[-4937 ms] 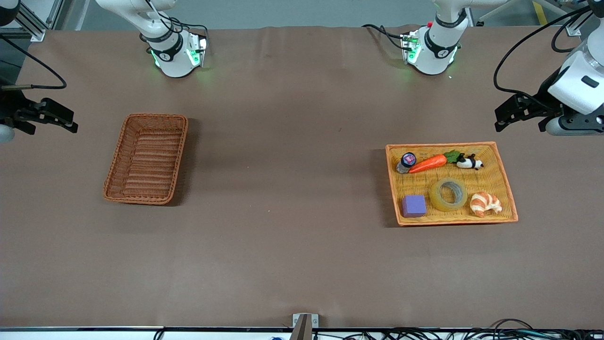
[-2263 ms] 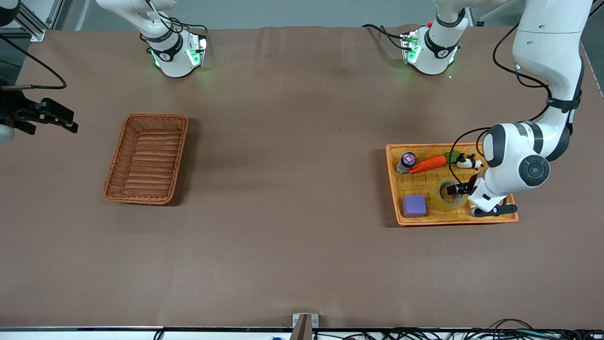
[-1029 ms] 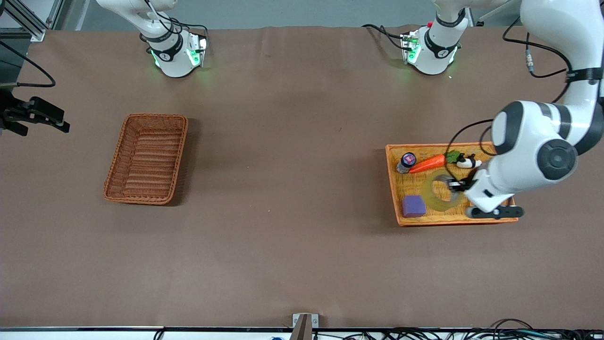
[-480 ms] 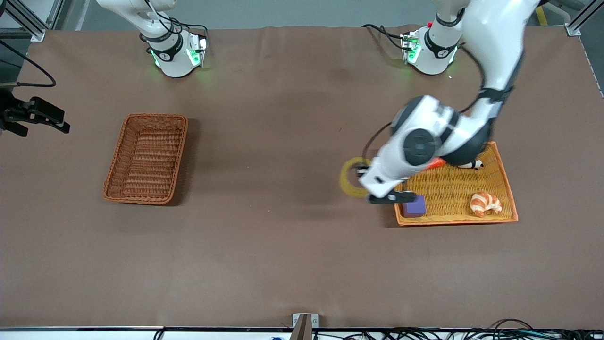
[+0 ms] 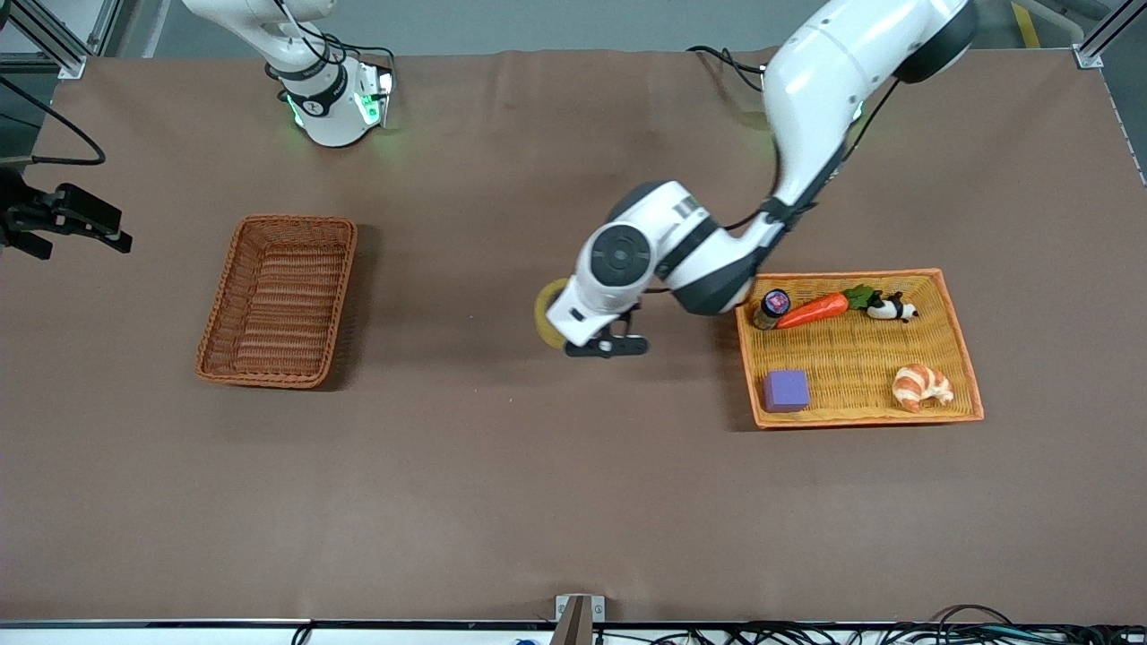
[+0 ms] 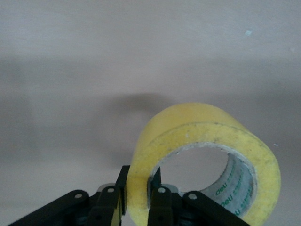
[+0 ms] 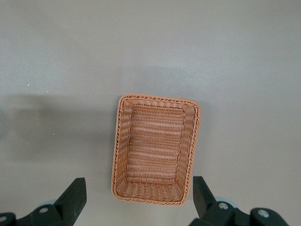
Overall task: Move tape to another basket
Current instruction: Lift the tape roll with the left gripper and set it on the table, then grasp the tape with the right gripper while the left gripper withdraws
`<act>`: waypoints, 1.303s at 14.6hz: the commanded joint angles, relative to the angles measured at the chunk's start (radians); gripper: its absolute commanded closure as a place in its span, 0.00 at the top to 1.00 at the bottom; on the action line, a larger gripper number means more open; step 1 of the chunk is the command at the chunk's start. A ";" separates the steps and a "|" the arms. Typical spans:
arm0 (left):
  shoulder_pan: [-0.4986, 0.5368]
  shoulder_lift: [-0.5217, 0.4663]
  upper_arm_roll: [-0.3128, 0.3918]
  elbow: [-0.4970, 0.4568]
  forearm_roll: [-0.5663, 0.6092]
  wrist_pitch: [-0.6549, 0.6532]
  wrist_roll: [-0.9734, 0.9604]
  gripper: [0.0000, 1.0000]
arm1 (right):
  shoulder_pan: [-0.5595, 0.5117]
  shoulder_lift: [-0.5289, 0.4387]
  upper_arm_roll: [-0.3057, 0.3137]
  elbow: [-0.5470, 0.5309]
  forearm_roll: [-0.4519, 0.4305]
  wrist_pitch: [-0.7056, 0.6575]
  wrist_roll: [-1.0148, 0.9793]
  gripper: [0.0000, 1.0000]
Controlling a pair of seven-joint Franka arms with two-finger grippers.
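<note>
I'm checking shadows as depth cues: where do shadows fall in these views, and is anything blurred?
Front view: the basket casts a dark shadow on its side toward the left arm's end; a soft shadow lies on the table under the left gripper. Left wrist view: the tape is sharp, with a diffuse shadow on the cloth. Right wrist view: a soft shadow on the table left of the basket, right gripper fingers slightly soft.

A brown cloth-covered table (image 5: pixel 502 484) fills the scene — grey floor (image 5: pixel 538 22) along its upper edge.
</note>
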 commanded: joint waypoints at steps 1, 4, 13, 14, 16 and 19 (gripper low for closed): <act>-0.133 0.102 0.103 0.140 0.021 0.070 -0.002 0.05 | -0.011 -0.010 0.003 0.004 0.024 0.002 0.002 1.00; -0.166 0.143 0.128 0.160 0.020 0.132 -0.003 0.14 | -0.012 -0.008 0.003 0.007 0.024 0.002 0.001 1.00; -0.130 0.053 0.132 0.124 0.012 0.099 -0.014 0.99 | 0.063 0.006 0.013 -0.011 0.027 0.041 0.013 1.00; -0.124 0.018 0.135 0.122 0.021 0.021 -0.014 1.00 | 0.094 0.021 0.013 -0.029 0.028 0.070 0.036 1.00; -0.060 -0.054 0.141 0.119 0.026 -0.151 0.011 1.00 | 0.181 0.044 0.013 -0.075 0.045 0.146 0.152 1.00; 0.059 -0.190 0.129 0.046 0.012 -0.222 0.080 1.00 | 0.324 0.110 0.013 -0.153 0.057 0.275 0.252 1.00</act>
